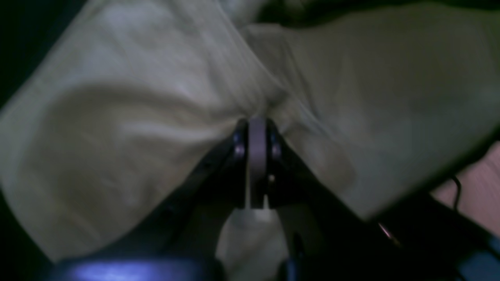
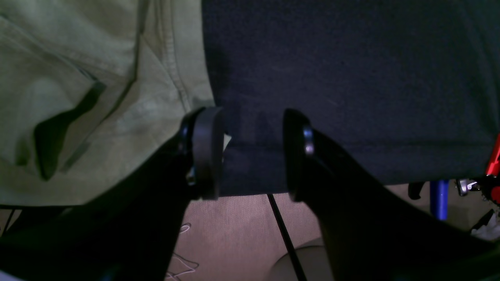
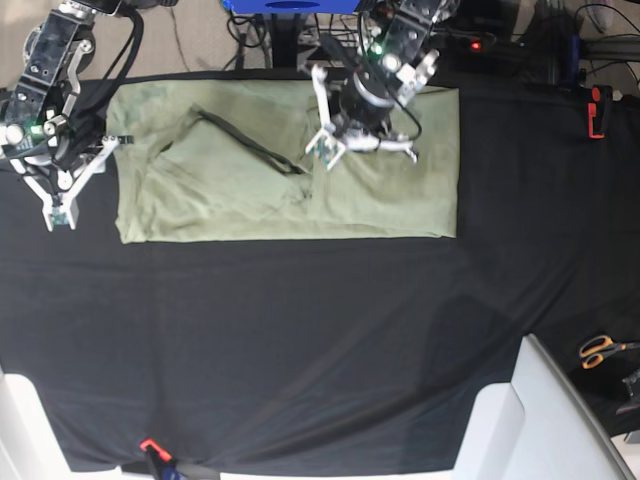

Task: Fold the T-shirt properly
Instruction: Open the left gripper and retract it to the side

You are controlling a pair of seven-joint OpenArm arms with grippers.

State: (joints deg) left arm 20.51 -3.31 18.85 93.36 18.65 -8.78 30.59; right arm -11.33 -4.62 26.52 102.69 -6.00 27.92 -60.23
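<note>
The pale green T-shirt (image 3: pixel 230 190) lies spread across the far part of the black cloth (image 3: pixel 300 340), with a dark crease line on its left half. In the left wrist view my left gripper (image 1: pixel 258 128) is shut on a pinch of the T-shirt (image 1: pixel 117 136), and the fabric bunches and puckers around its tips. In the base view that arm (image 3: pixel 385 70) stands over the shirt's upper middle. My right gripper (image 2: pixel 252 152) is open over the black cloth (image 2: pixel 351 78), just beside the T-shirt's hemmed edge (image 2: pixel 78 58), with nothing between its fingers.
The black cloth covers the whole table. Orange-handled scissors (image 3: pixel 600 350) lie at the right edge and a red clamp (image 3: pixel 595 110) sits at the far right. White panels (image 3: pixel 520 420) stand at the near right corner. The table's edge and floor (image 2: pixel 234 234) show beyond the right gripper.
</note>
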